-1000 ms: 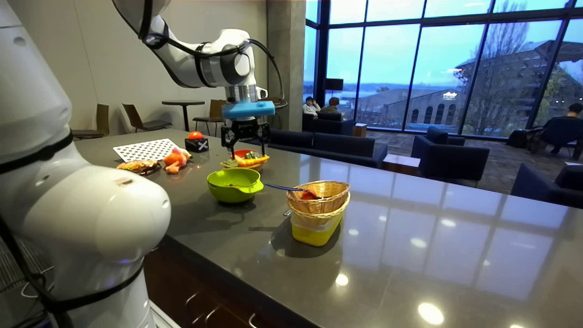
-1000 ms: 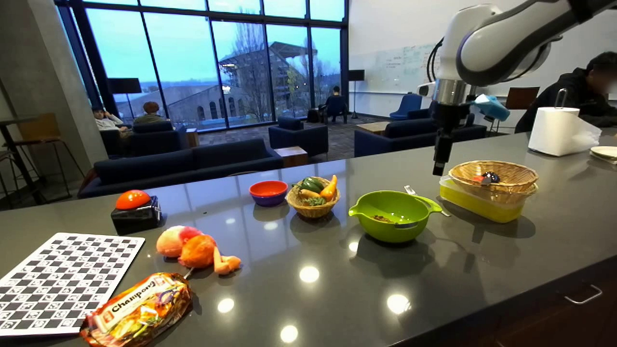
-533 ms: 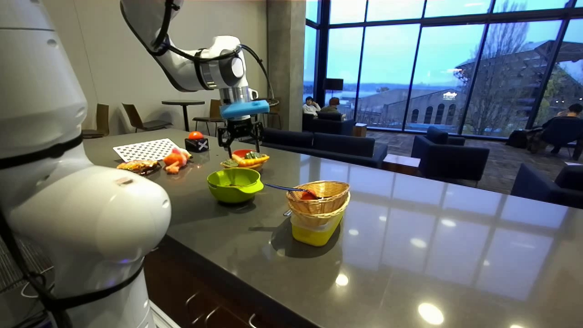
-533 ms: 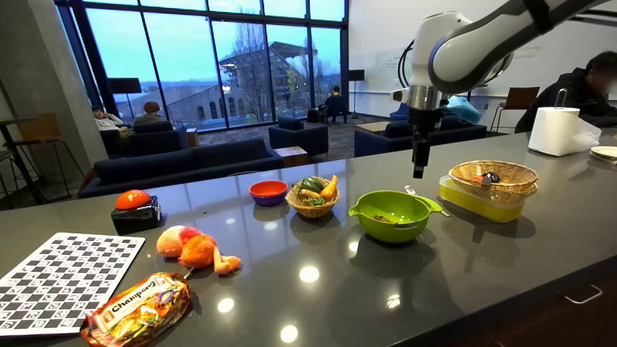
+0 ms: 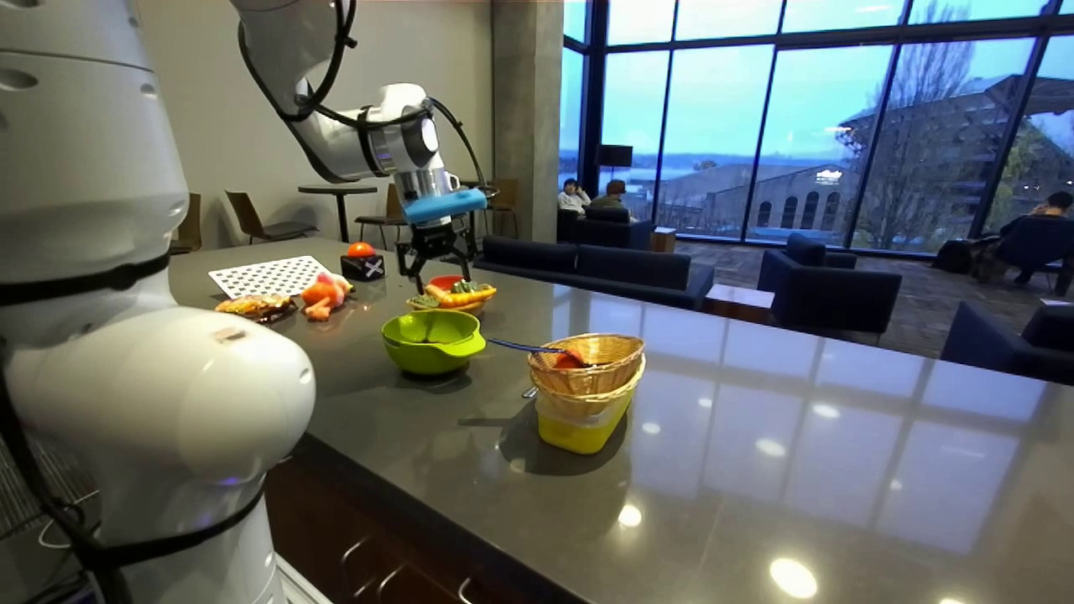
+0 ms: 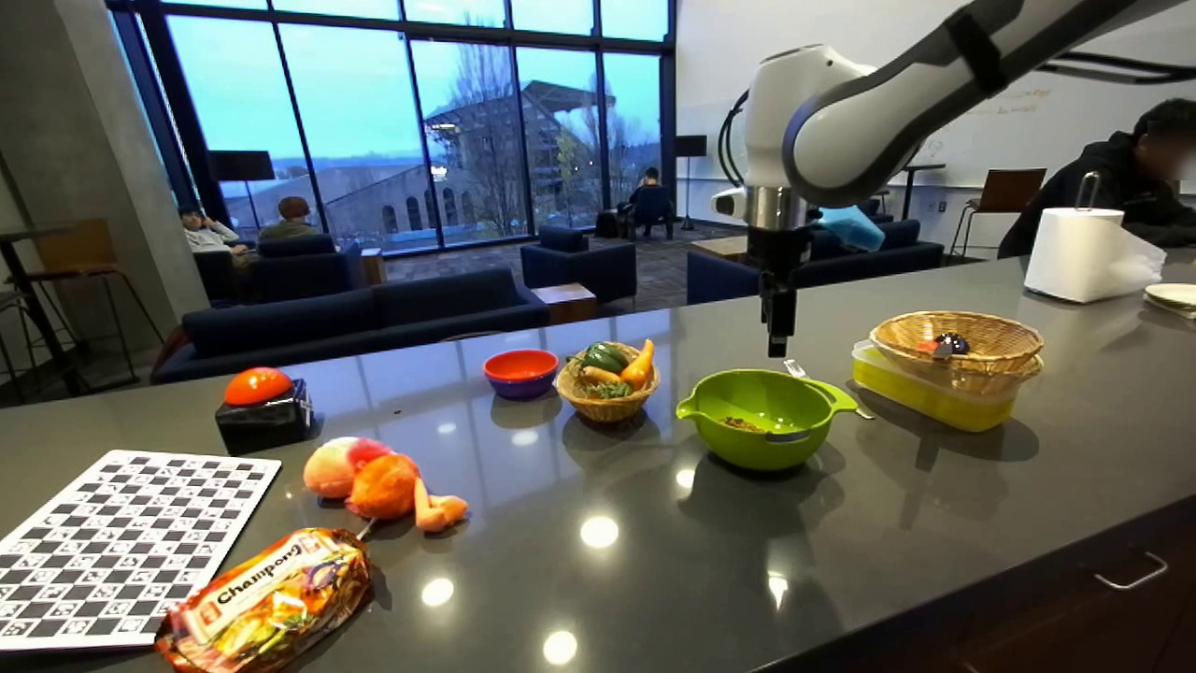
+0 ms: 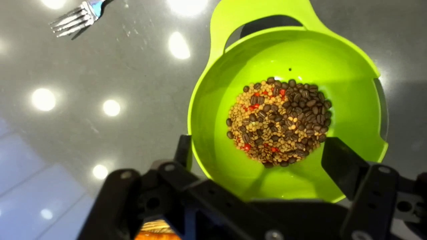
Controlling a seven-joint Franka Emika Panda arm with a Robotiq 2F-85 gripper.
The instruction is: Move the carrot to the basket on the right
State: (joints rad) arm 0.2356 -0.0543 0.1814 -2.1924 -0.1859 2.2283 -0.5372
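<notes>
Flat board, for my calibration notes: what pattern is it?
The flat board has a black-and-white checkerboard, clearest in an exterior view.

In an exterior view: camera above the counter [image 5: 755, 495], close beside the arm [image 5: 159, 386], which fills the near left; faces obliquely across the surface, windows [image 5: 713, 117] far right, basket stack [image 5: 587, 394] near, patterned board [image 5: 277, 275] far left. In an exterior view: camera above the counter, noodle packet [image 6: 271, 598] closest, at near left; faces windows, far left, tilted slightly down; arm at right, basket stack far right. Shared by both exterior views: patterned board, basket stack, green bowl [image 6: 766, 449] between; near and far swapped. Wrist view: close overhead, facing steeply down into the green bowl, fork [image 7: 75, 20] far left, gripper [image 7: 258, 146] at the near edge. Green bowl common to all three.
</notes>
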